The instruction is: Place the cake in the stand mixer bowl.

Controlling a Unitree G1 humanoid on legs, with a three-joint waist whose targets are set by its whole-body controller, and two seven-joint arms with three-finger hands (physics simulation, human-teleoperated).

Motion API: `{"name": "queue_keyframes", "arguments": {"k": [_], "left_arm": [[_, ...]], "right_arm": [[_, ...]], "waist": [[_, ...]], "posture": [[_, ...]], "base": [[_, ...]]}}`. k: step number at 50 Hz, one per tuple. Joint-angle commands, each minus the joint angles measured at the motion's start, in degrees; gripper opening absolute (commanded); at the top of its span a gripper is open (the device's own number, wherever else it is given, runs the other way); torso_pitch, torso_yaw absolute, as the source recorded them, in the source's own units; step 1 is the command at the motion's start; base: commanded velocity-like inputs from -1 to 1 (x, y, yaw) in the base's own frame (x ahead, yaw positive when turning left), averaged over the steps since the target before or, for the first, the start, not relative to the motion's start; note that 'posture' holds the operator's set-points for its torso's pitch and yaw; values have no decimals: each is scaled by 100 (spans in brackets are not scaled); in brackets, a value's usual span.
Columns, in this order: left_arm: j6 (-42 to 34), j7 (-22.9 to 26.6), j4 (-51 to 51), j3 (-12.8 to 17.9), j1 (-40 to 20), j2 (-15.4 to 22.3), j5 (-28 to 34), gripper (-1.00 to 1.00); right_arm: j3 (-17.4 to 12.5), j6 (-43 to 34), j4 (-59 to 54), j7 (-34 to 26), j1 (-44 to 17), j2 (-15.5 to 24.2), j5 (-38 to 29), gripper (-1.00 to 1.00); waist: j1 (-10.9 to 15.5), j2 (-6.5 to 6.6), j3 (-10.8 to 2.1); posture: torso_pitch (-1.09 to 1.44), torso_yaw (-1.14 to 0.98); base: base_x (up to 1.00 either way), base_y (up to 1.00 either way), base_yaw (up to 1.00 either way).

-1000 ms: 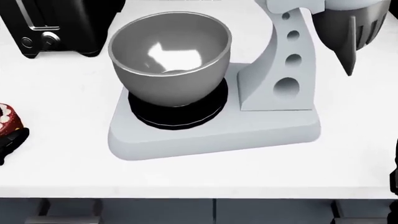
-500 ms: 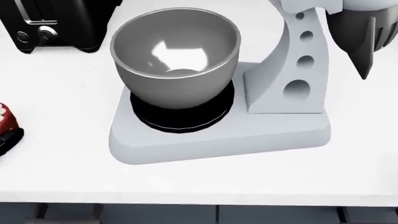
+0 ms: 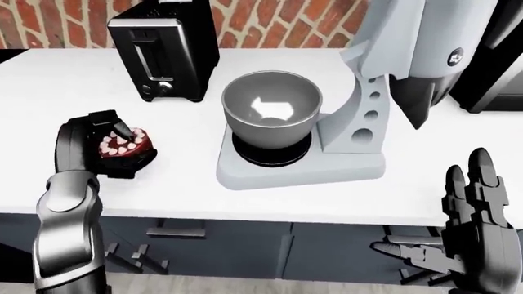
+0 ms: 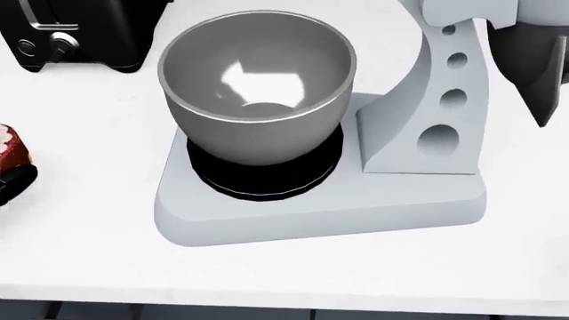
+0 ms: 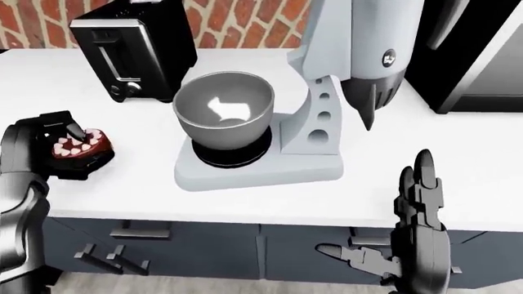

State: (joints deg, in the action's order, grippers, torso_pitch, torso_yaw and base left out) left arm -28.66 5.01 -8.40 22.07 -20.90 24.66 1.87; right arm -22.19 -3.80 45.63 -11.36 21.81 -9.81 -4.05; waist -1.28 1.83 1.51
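Cake (image 3: 121, 144) gripped in left hand (image 3: 98, 147) with fingers closed round it, left of the empty stand mixer bowl (image 3: 272, 108), toaster (image 3: 164, 52) behind on white counter (image 3: 49, 92), right hand (image 3: 474, 208) fingers spread, below counter edge.

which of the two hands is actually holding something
The robot's left hand, black fingers closed round the small red cake with white dots. The right hand hangs open and empty below the white counter's edge.

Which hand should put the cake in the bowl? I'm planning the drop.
Left. The left hand already grips the red, white-topped cake beside the grey metal bowl; the right hand is empty, below counter edge.
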Motion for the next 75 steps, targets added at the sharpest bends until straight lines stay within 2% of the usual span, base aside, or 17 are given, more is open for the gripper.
{"name": "queue_keyframes", "arguments": {"k": [1,12,21,30,39,57,68,75], "left_arm": [[122,-41,-304,116,-192,139,-9,-100],[-287,40,-651,75,-513,310,0,-100],[-372,72,-417,-131,-1058,464,86,-100],[-104,28,-65,-359,-1272,328,192,-100],[-104,-68,232,-640,-1866,251,284,-100],[-187,43,445,-847,-2465,212,454,-100],[-259,153,553,-955,-2786,170,592,-100],[-261,196,662,-1027,-2976,121,676,-100]], "right_arm": [[2,174,230,-4,-22,8,32,100],[-11,172,269,-42,-10,-19,67,100],[-29,166,318,-81,7,-35,105,100],[-27,153,329,-114,15,-43,129,100],[-44,152,377,-157,47,-74,164,100],[-171,72,549,-291,57,-133,294,100],[-415,88,606,-508,84,-203,754,100],[-458,-6,698,-554,48,-221,756,100]], "waist": [[0,35,-99],[-17,55,-64],[-4,41,-51],[17,21,-62],[34,-21,-76],[39,-49,-83],[31,-57,-77],[25,-62,-72]], "posture": [[0,0],[0,0],[0,0],[0,0],[0,0],[0,0],[0,0],[0,0]], "base": [[0,0,0],[0,0,0],[0,0,0],[0,0,0],[0,0,0],[0,0,0],[0,0,0],[0,0,0]]}}
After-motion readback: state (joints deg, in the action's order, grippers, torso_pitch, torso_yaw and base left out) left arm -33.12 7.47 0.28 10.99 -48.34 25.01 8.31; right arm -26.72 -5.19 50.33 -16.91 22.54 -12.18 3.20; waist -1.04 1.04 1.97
